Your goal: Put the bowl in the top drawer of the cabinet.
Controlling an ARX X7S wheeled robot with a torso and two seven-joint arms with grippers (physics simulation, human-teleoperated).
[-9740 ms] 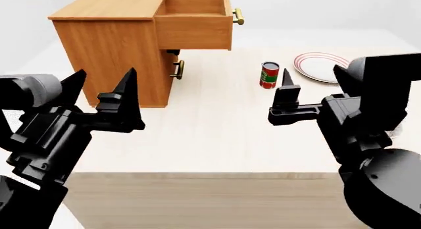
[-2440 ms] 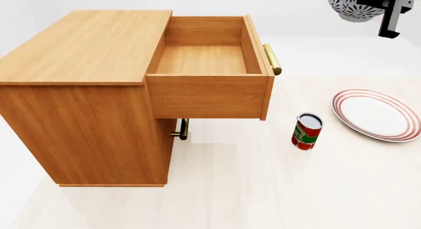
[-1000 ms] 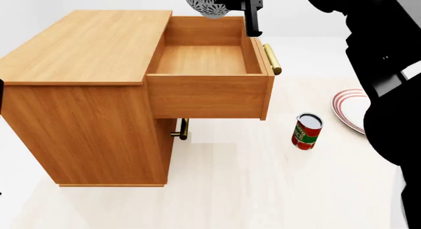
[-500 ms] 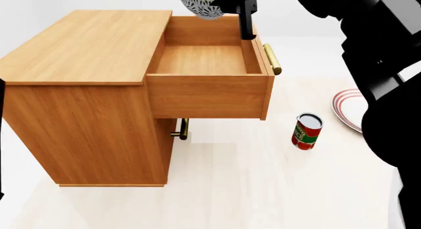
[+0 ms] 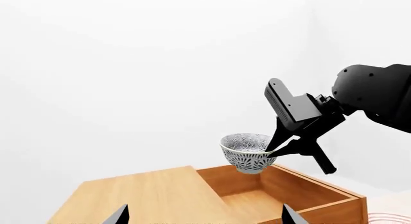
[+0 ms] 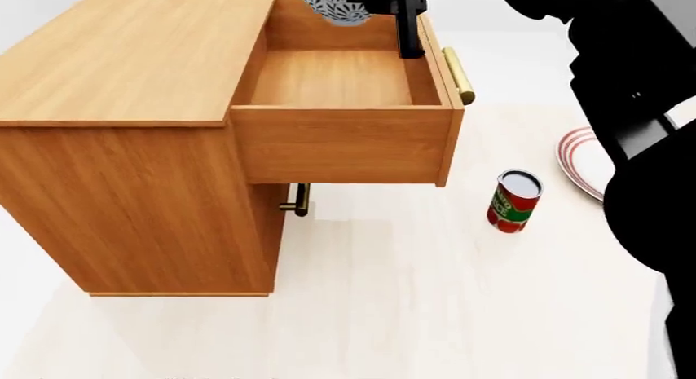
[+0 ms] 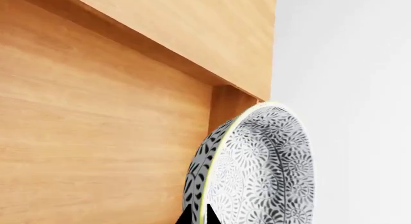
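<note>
Bowl [image 5: 247,153] upright, mouth upward

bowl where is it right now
The bowl hangs in the right gripper, held by its rim above the back of the open top drawer, not yet inside.

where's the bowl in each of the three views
Head view: bowl at the top edge, above the back of the open top drawer.
Left wrist view: centre, hanging from the right tool over the drawer.
Right wrist view: fills the lower right, rim on.
Shared landmark: the cabinet.
</note>
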